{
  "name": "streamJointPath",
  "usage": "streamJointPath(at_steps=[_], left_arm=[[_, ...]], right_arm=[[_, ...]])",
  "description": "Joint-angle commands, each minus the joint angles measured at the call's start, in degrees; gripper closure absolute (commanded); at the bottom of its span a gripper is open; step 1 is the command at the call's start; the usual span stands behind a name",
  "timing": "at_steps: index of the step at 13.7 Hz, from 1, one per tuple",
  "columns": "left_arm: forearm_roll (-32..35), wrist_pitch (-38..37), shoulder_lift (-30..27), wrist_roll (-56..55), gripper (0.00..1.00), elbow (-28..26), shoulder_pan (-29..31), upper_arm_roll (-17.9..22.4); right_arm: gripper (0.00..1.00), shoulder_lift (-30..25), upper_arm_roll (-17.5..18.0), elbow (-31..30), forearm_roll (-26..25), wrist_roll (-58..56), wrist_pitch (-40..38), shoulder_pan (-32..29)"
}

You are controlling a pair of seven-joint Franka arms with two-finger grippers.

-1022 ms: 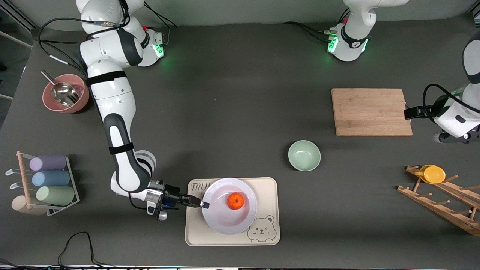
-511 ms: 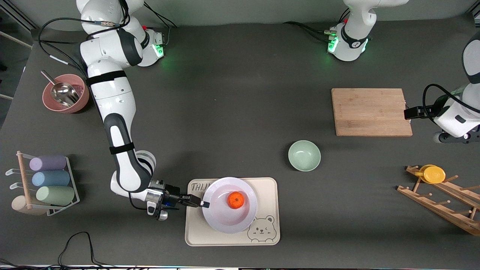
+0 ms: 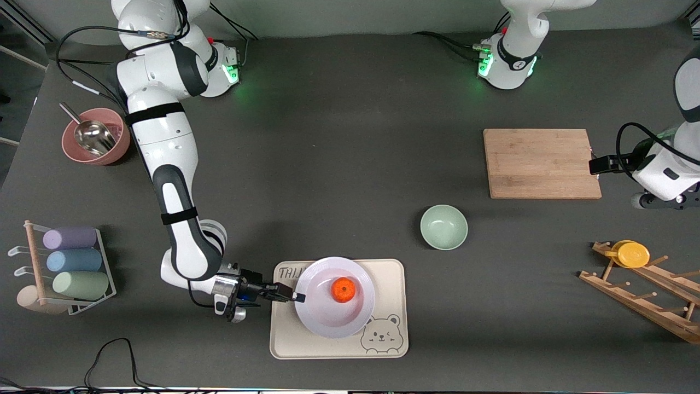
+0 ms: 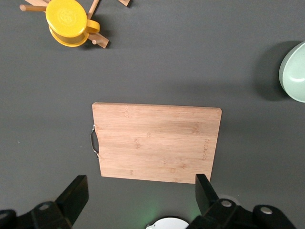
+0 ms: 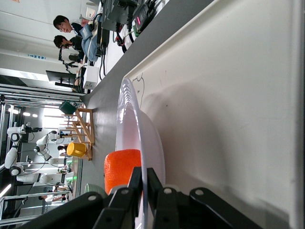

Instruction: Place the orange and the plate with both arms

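- Front view: right gripper (image 3: 298, 297) pinches the rim of the plate (image 3: 328, 314), which has edged slightly farther from the camera over the bear tray (image 3: 339, 345); not lifting.
- Orange (image 3: 343, 289) sits in plate.
- Left gripper (image 4: 138, 191) waits, spread, above cutting board (image 4: 156, 142).

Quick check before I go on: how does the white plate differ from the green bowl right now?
The plate is white, wider and shallower; the green bowl is smaller and deeper. The plate carries the orange; the bowl is empty. The plate is over the bear tray with its rim pinched by the right gripper; the bowl sits free on the bare table, farther from the front camera. Both are round and face up.
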Motion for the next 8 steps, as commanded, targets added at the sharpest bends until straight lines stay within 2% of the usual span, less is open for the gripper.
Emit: streamJointPath(at_steps=[1, 3, 5, 8], left_arm=[[-0.31, 0.62, -1.36, -0.98, 0.0, -1.15, -0.98, 0.62], [-0.31, 0.62, -1.36, -0.9, 0.0, -1.15, -0.98, 0.62], [-0.31, 0.62, -1.36, -0.98, 0.0, -1.15, -0.98, 0.62], [-0.31, 0.62, -1.36, -0.9, 0.0, -1.15, -0.98, 0.62]], right_arm=[[1.0, 0.87, 0.28, 1.61, -1.15, -0.4, 0.89, -0.1], [1.0, 0.87, 0.28, 1.61, -1.76, -0.4, 0.98, -0.02], [1.0, 0.78, 0.36, 1.78, -4.56, -0.4, 2.64, -0.02], [1.0, 0.78, 0.36, 1.78, -5.02, -0.4, 3.26, -0.02]])
